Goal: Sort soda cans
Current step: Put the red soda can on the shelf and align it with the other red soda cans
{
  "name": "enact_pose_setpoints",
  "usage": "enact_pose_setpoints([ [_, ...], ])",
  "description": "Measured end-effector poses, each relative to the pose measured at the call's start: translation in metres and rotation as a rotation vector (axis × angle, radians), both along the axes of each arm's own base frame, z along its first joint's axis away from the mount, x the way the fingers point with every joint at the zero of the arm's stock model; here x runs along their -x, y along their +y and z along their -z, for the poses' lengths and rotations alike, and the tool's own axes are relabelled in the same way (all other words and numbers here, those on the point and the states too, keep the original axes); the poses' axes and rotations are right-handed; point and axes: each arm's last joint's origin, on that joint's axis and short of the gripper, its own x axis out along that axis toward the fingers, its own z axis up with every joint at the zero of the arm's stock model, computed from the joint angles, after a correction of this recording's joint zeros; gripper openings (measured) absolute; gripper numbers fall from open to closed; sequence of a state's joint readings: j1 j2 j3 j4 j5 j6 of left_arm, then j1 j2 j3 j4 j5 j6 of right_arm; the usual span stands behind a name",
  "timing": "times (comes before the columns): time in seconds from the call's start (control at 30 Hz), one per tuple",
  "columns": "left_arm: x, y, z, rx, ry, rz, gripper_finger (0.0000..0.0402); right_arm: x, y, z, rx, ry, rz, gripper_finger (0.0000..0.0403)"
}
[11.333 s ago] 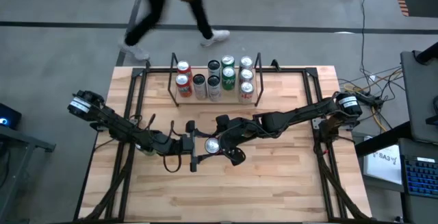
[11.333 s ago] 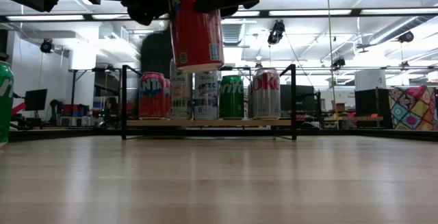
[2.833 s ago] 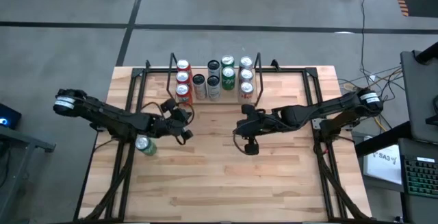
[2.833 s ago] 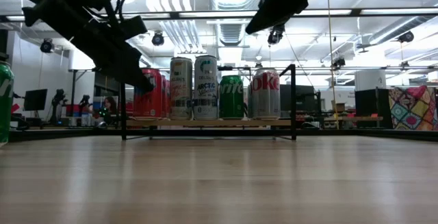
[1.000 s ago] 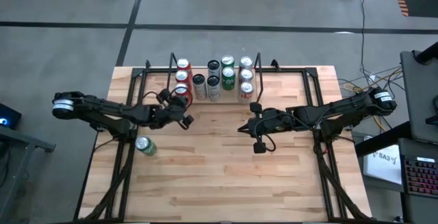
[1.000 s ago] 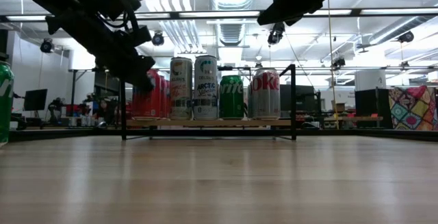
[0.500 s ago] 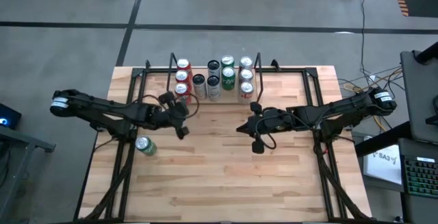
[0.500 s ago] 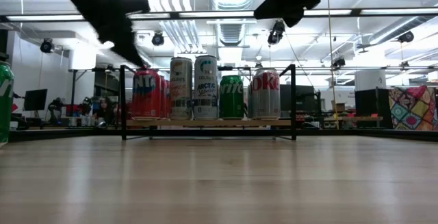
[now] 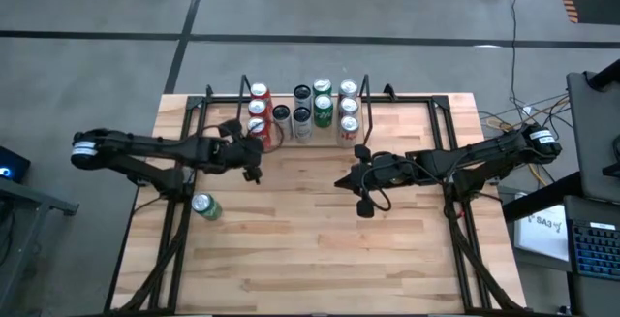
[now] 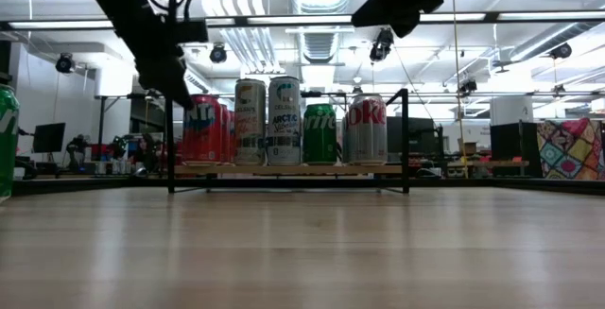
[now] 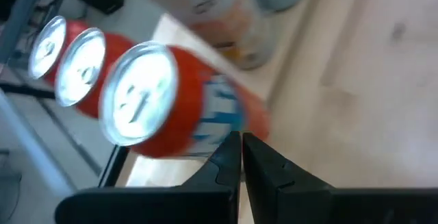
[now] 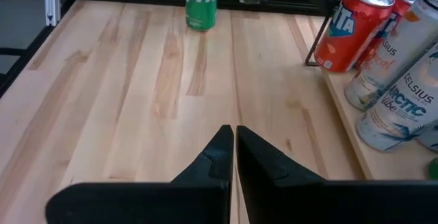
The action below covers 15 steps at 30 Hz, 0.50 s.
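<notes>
Left gripper (image 9: 254,174) pinched together and empty, hovering just in front of the red aluminium cans (image 9: 258,111) lined up in the left column of the black wire-framed rack (image 9: 244,125) at the back of the wooden counter (image 9: 310,249). Through my left wrist view the two dark fingers (image 11: 229,157) meet tip to tip, with the nearest red can (image 11: 171,104) right beyond them and two more silver tops behind it. Across the rack sit the silver-white cans (image 9: 282,118), black-topped ones (image 9: 302,105), green cans (image 9: 323,104) and the red-and-white ones on the right (image 9: 349,113).

Right gripper (image 9: 362,204), also closed on nothing, hangs over the middle of the counter, well clear of the rack.

One straggler stands out: a lone green Sprite can (image 9: 202,205) upright near the left edge of the counter, well apart from everything else. The right wrist view catches it too (image 12: 202,3), far across the boards.

My read: nothing in hand, so I'm between cans. Next up, I'd say, is that stray green one. That calls for swinging my left arm back toward it, spreading the fingers, coming down around its body and carrying it to the green column without knocking its neighbours.
</notes>
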<state>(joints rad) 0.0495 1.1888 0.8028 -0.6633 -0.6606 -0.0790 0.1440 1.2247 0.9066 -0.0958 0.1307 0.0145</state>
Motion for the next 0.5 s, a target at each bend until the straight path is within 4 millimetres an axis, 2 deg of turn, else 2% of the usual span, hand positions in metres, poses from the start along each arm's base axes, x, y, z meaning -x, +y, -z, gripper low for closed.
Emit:
enact_pose_setpoints([
  [0.2, 0.001, 0.016, 0.003, -0.018, -0.003, -0.044, 0.0, 0.0, 0.0, 0.0, 0.006, 0.003, -0.003, 0.0009],
  [0.5, 0.0, 0.02, 0.004, -0.022, -0.021, -0.062, 0.0, 0.0, 0.0, 0.0, 0.015, 0.004, -0.007, 0.0009],
])
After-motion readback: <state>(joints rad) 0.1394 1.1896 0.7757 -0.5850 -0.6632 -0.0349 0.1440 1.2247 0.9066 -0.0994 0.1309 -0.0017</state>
